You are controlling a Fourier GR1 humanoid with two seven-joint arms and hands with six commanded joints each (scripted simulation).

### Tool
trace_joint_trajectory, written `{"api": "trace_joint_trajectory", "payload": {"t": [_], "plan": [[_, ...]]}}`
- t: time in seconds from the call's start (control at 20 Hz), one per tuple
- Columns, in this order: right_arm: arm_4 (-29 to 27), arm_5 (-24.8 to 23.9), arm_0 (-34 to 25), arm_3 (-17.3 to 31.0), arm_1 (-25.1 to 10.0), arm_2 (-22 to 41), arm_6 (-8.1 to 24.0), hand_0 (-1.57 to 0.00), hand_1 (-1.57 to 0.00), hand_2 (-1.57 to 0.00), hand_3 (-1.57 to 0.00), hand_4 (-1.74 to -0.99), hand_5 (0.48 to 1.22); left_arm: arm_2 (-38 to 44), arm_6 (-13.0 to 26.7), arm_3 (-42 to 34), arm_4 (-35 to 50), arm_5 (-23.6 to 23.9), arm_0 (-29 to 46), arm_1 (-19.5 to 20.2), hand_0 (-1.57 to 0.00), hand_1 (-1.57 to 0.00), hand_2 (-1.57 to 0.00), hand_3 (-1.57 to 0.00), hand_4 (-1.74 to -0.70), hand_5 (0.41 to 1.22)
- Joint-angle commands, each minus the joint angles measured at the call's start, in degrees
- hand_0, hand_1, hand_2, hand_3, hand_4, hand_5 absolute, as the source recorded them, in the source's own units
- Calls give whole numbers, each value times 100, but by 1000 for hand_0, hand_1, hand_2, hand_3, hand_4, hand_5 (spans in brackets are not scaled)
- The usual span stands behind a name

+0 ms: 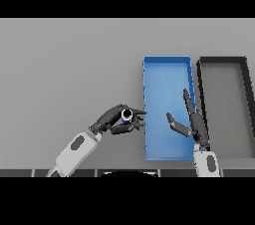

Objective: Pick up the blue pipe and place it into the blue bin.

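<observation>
A short blue pipe (127, 115), seen end-on with a pale rim and dark bore, sits in my left hand (113, 120), whose fingers and thumb curl round it just left of the blue bin's left wall. The blue bin (167, 72) is a long shallow tray running away from me, right of centre. My right hand (195, 124) hovers over the bin's near right part, fingers straight and thumb spread, holding nothing.
A black bin (222, 60) of the same shape stands directly right of the blue one, their long walls nearly touching. The grey table (64, 69) stretches to the left and far side.
</observation>
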Motion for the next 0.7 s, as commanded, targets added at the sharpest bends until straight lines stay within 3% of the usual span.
{"api": "trace_joint_trajectory", "payload": {"t": [0.0, 0.15, 0.3, 0.45, 0.65], "plan": [[-23, -1, 11, 23, -13, -33, -49, 1, 1, 1, 1, -1215, 639, -2, 143, -16, 39, -45, -52, 17, -1558, -1560, -1561, -1445, -1724, 1216], [-44, 33, 24, 34, -93, -77, -13, 1, 1, 1, 1, -1189, 631, -72, 314, -84, -5, -74, -92, 5, -1564, -1565, -1566, -1442, -1727, 1219], [243, -418, 734, -300, 407, 143, -270, 1, 1, 1, 1, -1177, 629, -62, 272, -102, 45, -135, -12, 63, -1568, -1568, -1568, -1442, -1729, 1219], [637, -1065, 1853, -779, 1134, 492, -568, 1, 1, 1, 1, -1186, 629, -79, 327, -60, 41, -146, -35, 54, -1569, -1569, -1570, -1443, -1730, 1219], [729, -1368, 2215, -1035, 1447, 589, -512, 1, 1, 1, 1, -1197, 618, -61, 280, -70, -6, -151, -49, 98, -1570, -1570, -1570, -1439, -1731, 1220]]}}
